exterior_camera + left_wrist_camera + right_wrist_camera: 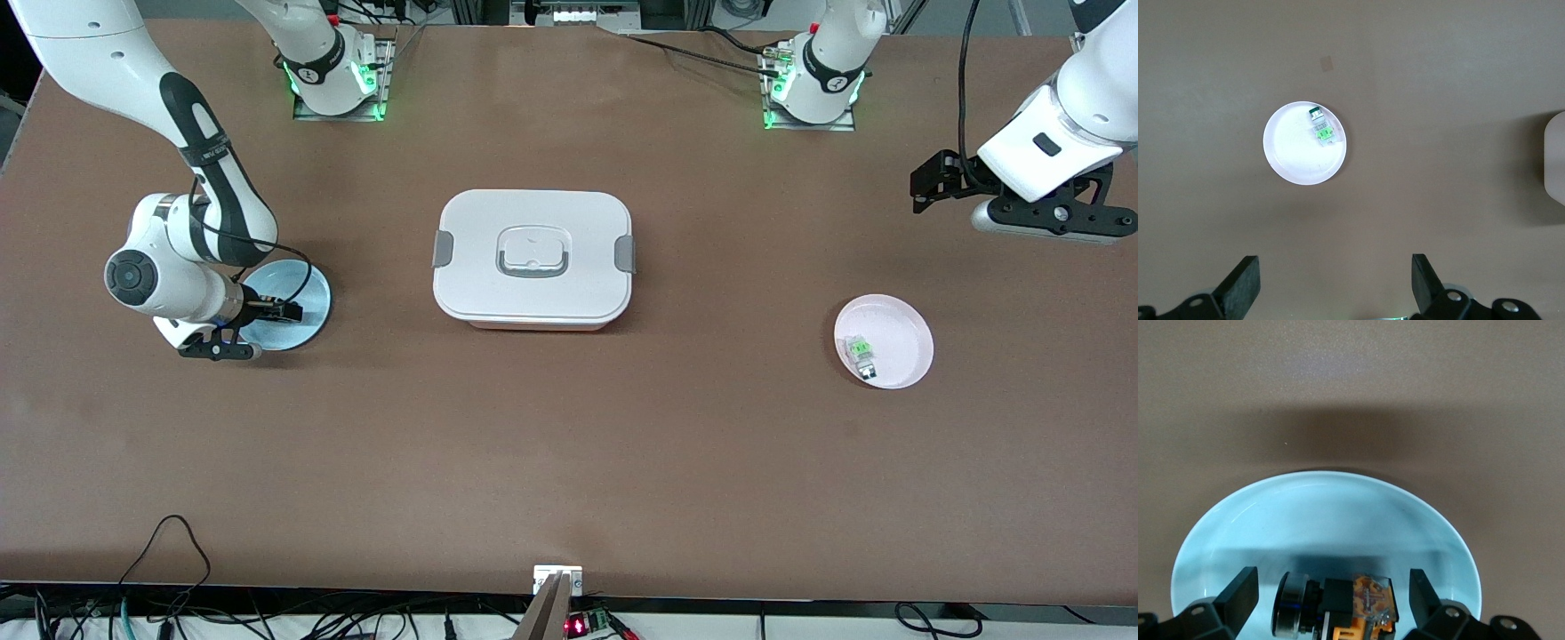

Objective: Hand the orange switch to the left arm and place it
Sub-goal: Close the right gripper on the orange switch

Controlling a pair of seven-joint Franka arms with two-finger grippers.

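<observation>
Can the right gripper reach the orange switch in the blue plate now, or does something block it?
Probably yes. The right gripper hangs open low over the blue plate, its fingers on either side of the orange switch, with nothing between them.

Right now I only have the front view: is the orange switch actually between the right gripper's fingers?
Observer: Yes. The right wrist view shows the orange switch lying on the pale blue plate, between the open fingers of the right gripper, with a gap on both sides.
Operator: Left gripper ready?
Observer: The left gripper is open and up over the table. Its wrist view shows the pink plate with the green switch on it.
</observation>
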